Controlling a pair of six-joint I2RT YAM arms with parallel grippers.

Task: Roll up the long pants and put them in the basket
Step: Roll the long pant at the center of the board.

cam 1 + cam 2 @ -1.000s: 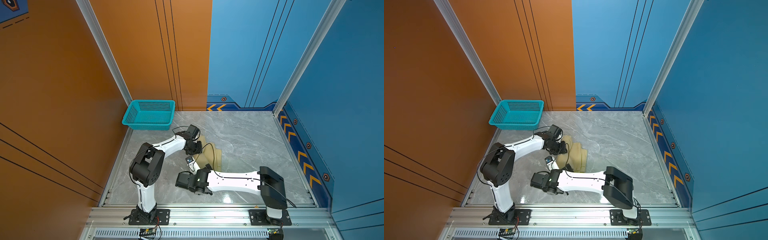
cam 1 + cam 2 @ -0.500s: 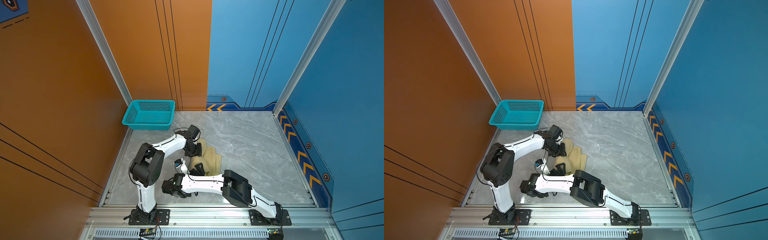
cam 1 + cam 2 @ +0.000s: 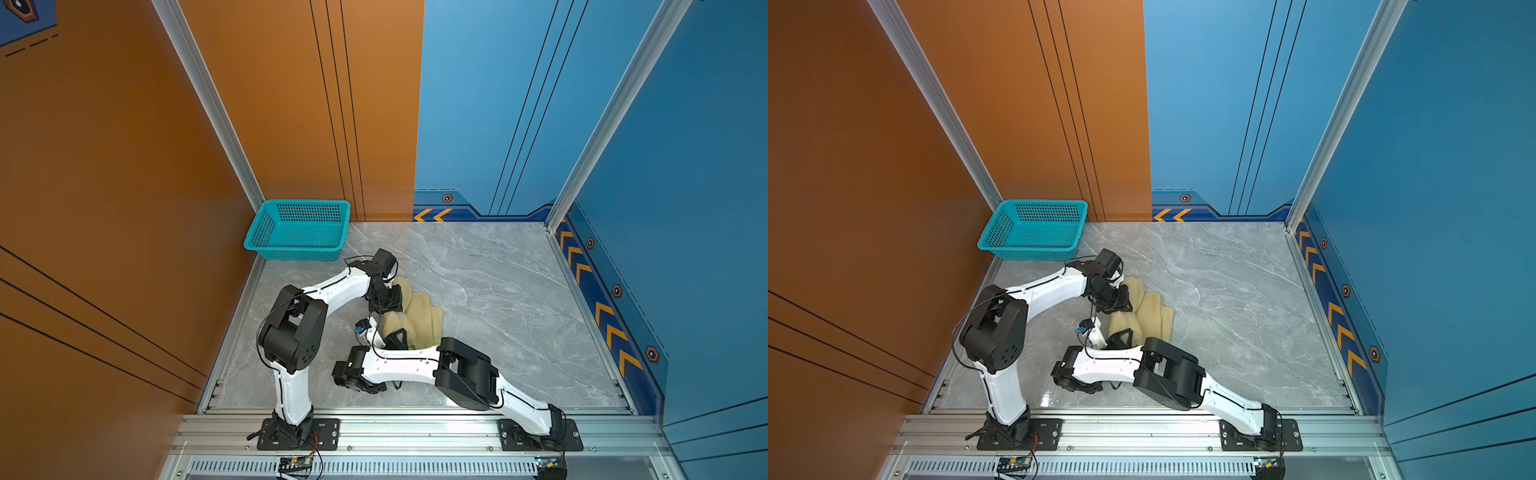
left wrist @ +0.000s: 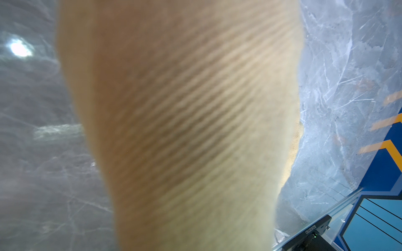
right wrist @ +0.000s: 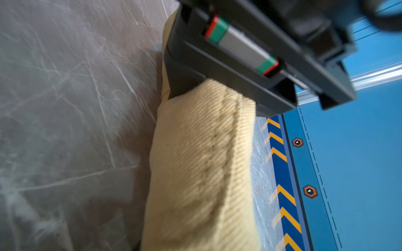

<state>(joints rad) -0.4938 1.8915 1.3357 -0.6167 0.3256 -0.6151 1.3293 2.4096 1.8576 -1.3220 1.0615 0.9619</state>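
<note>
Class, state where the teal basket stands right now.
In both top views, the teal basket sits in the far left corner of the table, against the orange wall.

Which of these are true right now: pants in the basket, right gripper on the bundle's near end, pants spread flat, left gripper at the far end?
1. The long pants lie in the teal basket. False: they are on the marble tabletop, apart from the basket, which looks empty.
2. The right gripper clamps the bundle's near end. True; the right wrist view shows cloth between its jaws.
3. The pants are spread flat. False: they are gathered into a compact, rolled-looking bundle.
4. The left gripper is at the bundle's far end. True.
</note>
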